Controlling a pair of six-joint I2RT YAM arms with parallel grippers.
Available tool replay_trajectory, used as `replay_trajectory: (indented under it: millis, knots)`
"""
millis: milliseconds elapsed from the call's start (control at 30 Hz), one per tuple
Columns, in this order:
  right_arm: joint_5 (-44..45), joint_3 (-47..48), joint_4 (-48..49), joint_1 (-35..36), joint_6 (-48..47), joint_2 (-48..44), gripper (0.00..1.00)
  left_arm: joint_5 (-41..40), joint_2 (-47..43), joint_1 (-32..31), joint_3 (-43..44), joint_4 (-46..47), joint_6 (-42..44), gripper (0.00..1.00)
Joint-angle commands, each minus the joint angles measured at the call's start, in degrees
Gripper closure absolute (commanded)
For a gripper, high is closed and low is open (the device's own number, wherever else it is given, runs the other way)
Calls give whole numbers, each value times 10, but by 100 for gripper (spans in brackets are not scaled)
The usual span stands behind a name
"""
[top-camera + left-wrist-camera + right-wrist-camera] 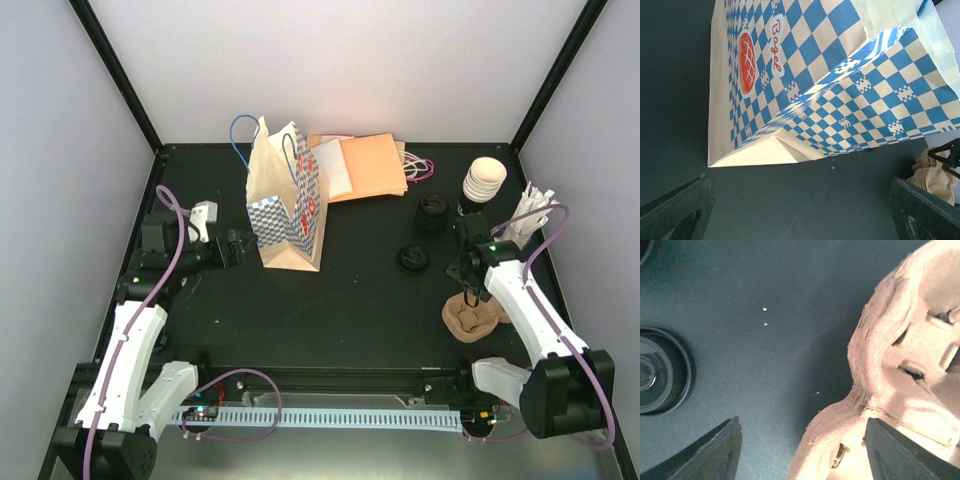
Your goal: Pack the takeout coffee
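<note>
**Figure: approach stage of packing, overhead and wrist views; nothing is lifted.** The bag (285, 205), blue-checked paper, stands upright on the table (350, 310), mouth up. The low round black item, a loose lid, sits well to the right of the bag and outside it. A taller black round thing (432, 212) stands just beyond it, and the cups are the white stack at the back right. The left gripper (236, 248) is just beside the bag's left wall, fingers spread wide and empty. The right gripper (470, 290) hangs farther right of the bag than the lid, over the edge of the pulp carrier (475, 318), fingers parted and clamping nothing. As judged, the next move calls for the right gripper to lower onto the pulp carrier and close on its rim. Only the left wrist view shows the word "Bagel". Only the right wrist view shows the lid's concentric rings and a carrier lobe lying between the fingers, contact uncertain. Only the overhead view relates cup to bag.
</note>
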Motion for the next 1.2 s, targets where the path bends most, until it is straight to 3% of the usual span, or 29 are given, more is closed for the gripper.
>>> replay_trajectory:
  millis: [0,200,467,700,900,1100,1167]
  knots:
    - [-3,15,4,-6,32,37,34,-3,1,-3,22,12,29,2]
    - [-4,20,-25,-5,55,63,38,-5,0,-3,26,10,40,1]
    - [36,38,-73,-6,72,25,31,-14,-1,-3,30,18,53,1]
    - [-42,-19,-35,-4,98,-15,33,-25,4,-3,42,12,61,1]
    - [-67,-41,-10,-5,92,10,33,-26,3,-3,43,9,64,1]
    - [-110,-63,25,-4,73,26,40,-27,4,-3,45,8,64,1]
    - [-116,-67,27,-3,68,29,47,-28,6,-3,46,8,64,1]
